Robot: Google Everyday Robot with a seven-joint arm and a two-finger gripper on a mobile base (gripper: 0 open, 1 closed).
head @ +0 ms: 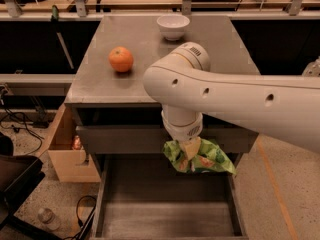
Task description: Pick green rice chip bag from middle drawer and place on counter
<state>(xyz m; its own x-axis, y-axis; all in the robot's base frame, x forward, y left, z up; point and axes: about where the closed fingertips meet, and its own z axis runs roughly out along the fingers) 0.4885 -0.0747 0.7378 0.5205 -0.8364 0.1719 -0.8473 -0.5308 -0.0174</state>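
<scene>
The green rice chip bag (pixel 200 157) hangs crumpled from my gripper (pixel 189 151), which is shut on its top. The bag is in the air above the back of the open middle drawer (pixel 165 209), just below the counter's front edge. My white arm reaches in from the right and hides part of the counter (pixel 150 59). The drawer's plank floor shows bare beneath the bag.
An orange fruit (pixel 121 59) sits on the counter's left side. A white bowl (pixel 173 26) stands at the counter's back middle. A cardboard box (pixel 70 149) stands on the floor left of the cabinet. Cables and a bottle (pixel 47 218) lie on the floor at lower left.
</scene>
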